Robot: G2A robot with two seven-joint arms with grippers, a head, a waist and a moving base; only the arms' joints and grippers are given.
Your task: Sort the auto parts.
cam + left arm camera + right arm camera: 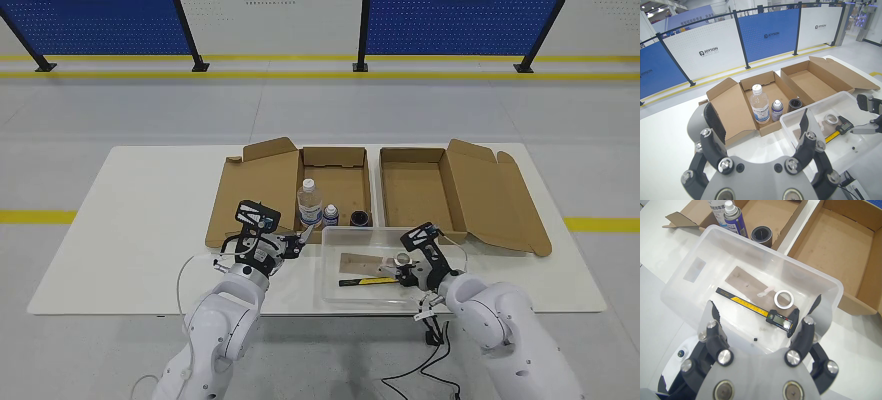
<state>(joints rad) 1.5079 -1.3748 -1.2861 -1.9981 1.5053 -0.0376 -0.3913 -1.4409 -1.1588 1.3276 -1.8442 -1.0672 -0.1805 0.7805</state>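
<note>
The left jaws are spread wide and grasp nothing, hanging over the white tabletop (140, 220). Straight ahead of them, inside the near end of the left cardboard box (757, 80), stand a clear bottle with a white cap (761, 108), a blue spray can (777, 111) and a dark linear bearing (794, 105), all upright and in a row. One of the left jaws overlaps the corner of the clear plastic bin (791, 115) in the left wrist view; whether it touches the rim cannot be told.

The right jaws are also released and empty, hanging over the near side of the bin. The digital caliper (757, 310) lies flat on the bin floor, its display head between the two jaws and its yellow scale running out past one of them. A metal ring (776, 299) lies flat just beyond the caliper head, partly on a brown sheet (745, 281). A tiny black piece (755, 339) sits close under the right jaws. Beyond the bin, ahead of the right jaws, the right cardboard box (829, 247) lies open.
</note>
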